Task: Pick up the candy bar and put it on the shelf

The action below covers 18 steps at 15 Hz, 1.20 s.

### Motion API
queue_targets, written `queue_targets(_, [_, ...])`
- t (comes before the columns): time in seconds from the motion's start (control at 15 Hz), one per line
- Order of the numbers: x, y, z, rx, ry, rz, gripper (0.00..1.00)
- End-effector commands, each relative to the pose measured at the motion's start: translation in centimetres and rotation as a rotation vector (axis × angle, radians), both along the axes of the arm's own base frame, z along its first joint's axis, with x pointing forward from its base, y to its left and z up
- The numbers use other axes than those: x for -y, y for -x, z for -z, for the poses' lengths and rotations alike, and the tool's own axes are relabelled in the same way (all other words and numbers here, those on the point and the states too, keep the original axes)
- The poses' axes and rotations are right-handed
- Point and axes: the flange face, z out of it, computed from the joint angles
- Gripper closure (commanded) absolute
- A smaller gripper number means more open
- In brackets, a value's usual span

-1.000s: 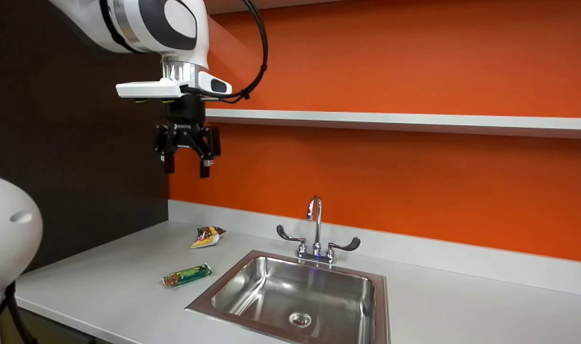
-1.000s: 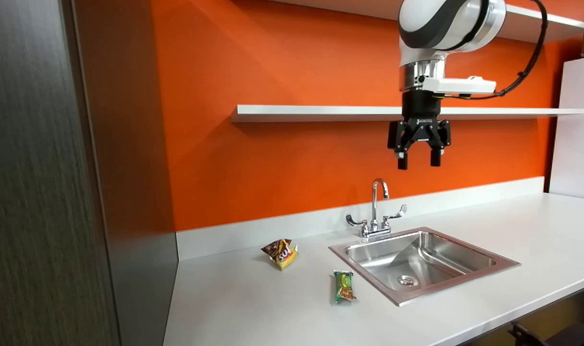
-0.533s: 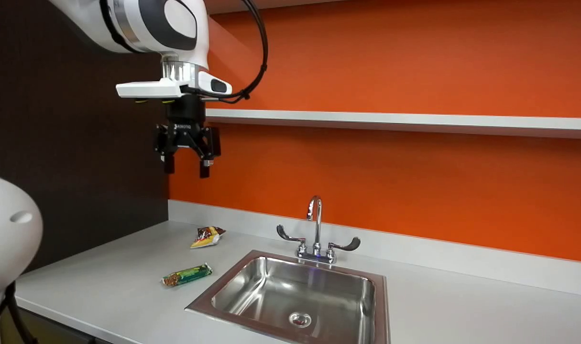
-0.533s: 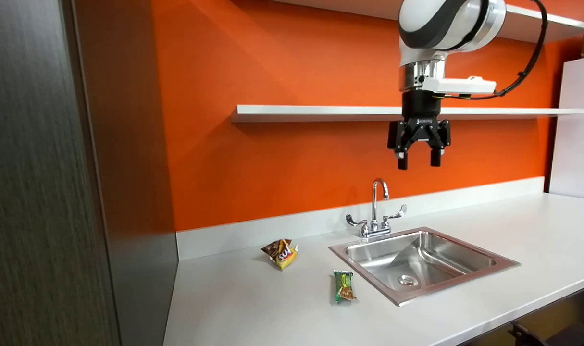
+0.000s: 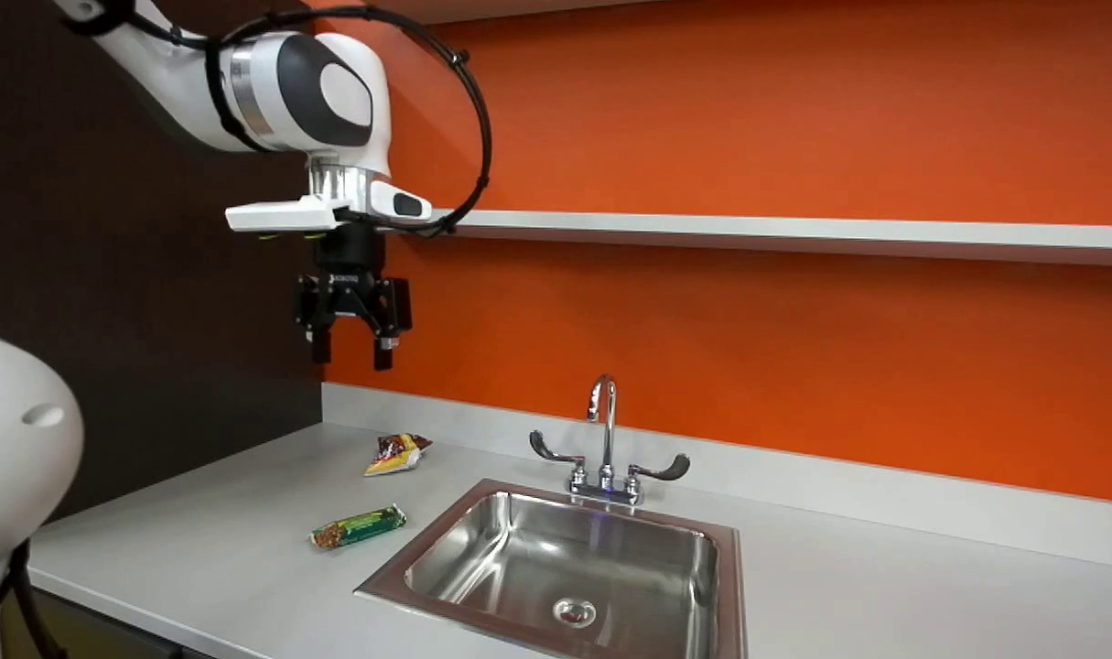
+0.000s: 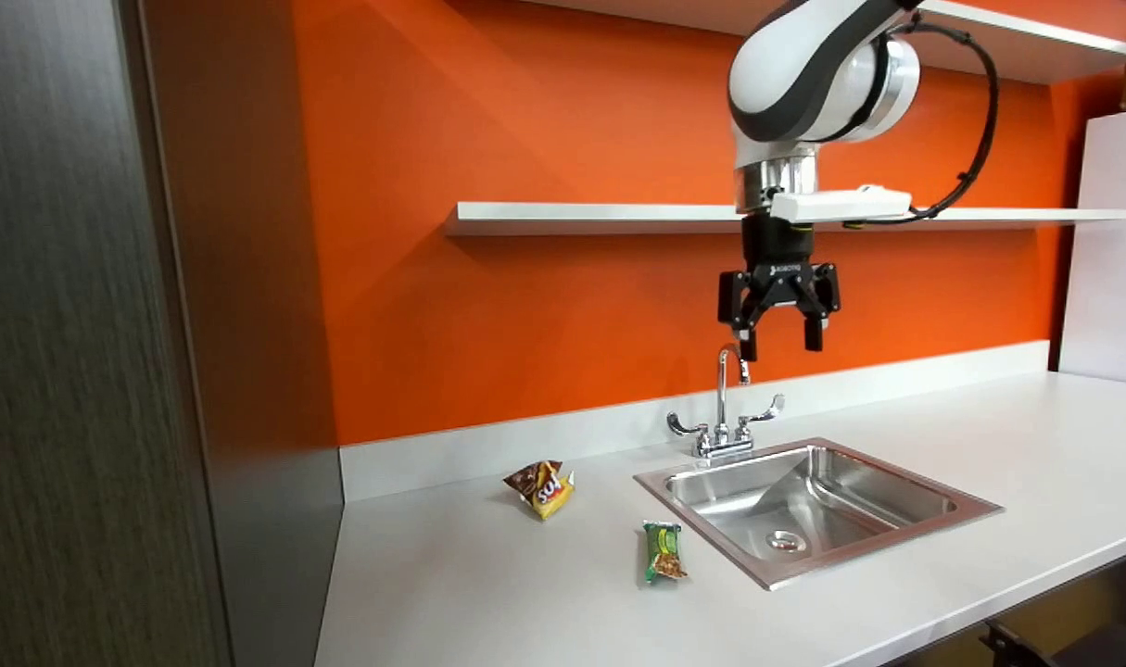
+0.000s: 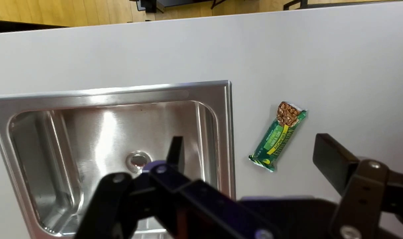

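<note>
- My jaws stand well spread with nothing between the tips; in both exterior views they hang pointing down, well above the table (image 5: 235, 558). Nothing is gripped, so I count the pick as not yet made.
- Well below them, the green-wrapped candy bar (image 7: 277, 137) lies flat on the table, slanted in the wrist view and touching neither jaw. I judge that I am at the approach: lining up over it, lowering and closing all remain.
- Just beside the bar, apart from it, is the sink (image 7: 226, 139); I would keep my descent clear of its rim.
- Farther back, near the orange wall (image 5: 793, 348), a snack bag (image 6: 542, 489) lies apart from the bar; the task does not ask for it.
- On that wall runs a lower shelf (image 6: 600, 213), with an upper shelf (image 6: 1026, 57) above it. Which one the task means I cannot tell; neither holds the bar, so lifting, carrying and placing are all left to do.
</note>
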Motion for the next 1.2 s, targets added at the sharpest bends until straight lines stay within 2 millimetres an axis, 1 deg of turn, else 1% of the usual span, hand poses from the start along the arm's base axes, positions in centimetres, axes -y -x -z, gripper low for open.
queue_targets(0.0, [-2.4,-2.5,3.2,-0.028,-0.009,0.038,0.0])
queue_targets(0.33, [-5.1,-4.8,8.9,-0.06,-0.048,0.05,0.0])
queue_targets(0.6, [-6.6,-6.9,12.5,-0.07,-0.079,0.063,0.0])
queue_targets(0.93, [-7.1,-9.5,16.5,-0.075,-0.082,0.104,0.0])
queue_targets(1.13, [-7.1,-10.9,18.4,-0.078,-0.084,0.131,0.0])
